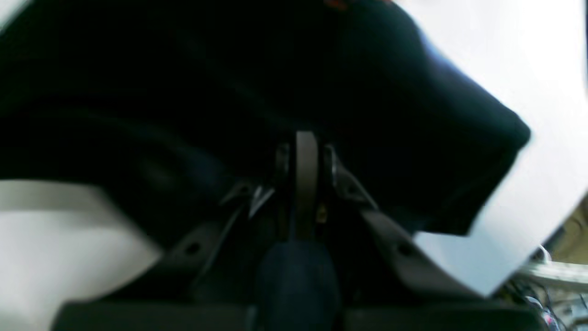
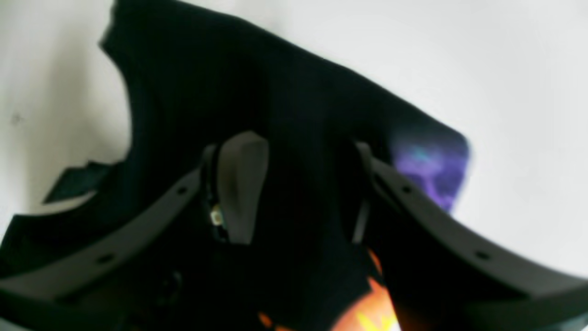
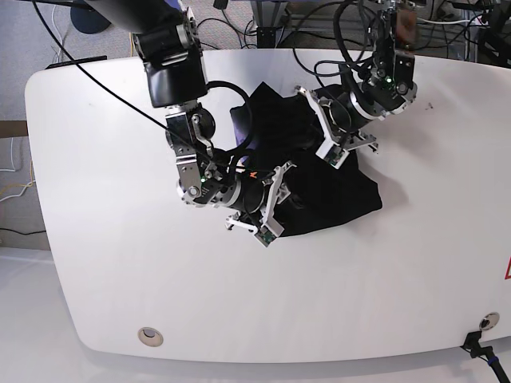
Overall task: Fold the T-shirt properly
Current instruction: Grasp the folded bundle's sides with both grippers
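Observation:
The black T-shirt lies bunched on the middle of the white table. In the right wrist view the T-shirt shows a purple print and an orange print. My right gripper is open, with black cloth lying between its spread fingers; in the base view it is at the shirt's near-left edge. My left gripper has its fingers pressed together on a fold of the T-shirt; in the base view it is at the shirt's far side.
Cables and equipment lie beyond the table's far edge. A round fitting sits near the front left of the table. Bare white tabletop surrounds the shirt on all sides.

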`<state>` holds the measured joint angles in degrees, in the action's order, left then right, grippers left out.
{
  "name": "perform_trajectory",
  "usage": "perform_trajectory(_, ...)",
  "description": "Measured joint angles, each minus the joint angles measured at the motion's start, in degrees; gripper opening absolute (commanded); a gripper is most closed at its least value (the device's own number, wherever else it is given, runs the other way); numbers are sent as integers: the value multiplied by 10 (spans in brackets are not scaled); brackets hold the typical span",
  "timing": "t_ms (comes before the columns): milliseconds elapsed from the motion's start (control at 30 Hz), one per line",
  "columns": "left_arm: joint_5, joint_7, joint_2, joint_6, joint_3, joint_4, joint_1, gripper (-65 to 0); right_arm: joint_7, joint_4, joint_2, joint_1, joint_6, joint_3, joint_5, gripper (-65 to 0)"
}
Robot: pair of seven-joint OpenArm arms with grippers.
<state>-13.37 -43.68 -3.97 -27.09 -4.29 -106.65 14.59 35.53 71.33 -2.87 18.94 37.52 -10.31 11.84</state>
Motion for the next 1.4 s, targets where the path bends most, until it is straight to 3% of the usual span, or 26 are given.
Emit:
perform_trajectory(67, 1, -4, 0, 2, 0, 15, -2, -647, -13, -24, 3, 6, 0, 1, -2, -460)
perform_trajectory(167, 3, -2, -4, 5, 0, 47, -17, -647, -43, -45, 15, 7, 0, 2, 2, -650)
perform_trajectory(267, 3, -2, 0, 4, -3, 95, -42, -647, -63, -73, 19, 5, 0, 1, 0, -650)
perform_trajectory(400, 46, 10, -1, -1, -2, 132, -70, -647, -69, -76, 41, -1, 0, 1, 4, -650)
perform_trajectory(600, 62, 4, -15, -4, -7, 162, -121, -646, -68, 2, 91, -81, 0, 9, 8, -650)
perform_trajectory(700, 74, -3, -24, 0, -3, 177, -153, -645, -55, 61, 92, -132, 0, 57, 8, -650)
perform_trajectory(933, 73, -2, -37, 0, -37, 203, -202, -646, -28, 177, 92, -228, 0, 100, 0, -650)
perform_trajectory(1167, 73, -2, -35, 0, -37, 175, -204, -647, 60, 304, 92, -223, -1, 99, -1, -650)
perform_trajectory(1267, 72, 0, -36, 0, -35, 126, -202, -647, 62, 334, 93, -211, -32, 99, 0, -650)
perform_trajectory(1400, 70, 7, -32, 3, -3, 61, -164, -647, 56, 288, 78, -141, -47, 85, -1, -650)
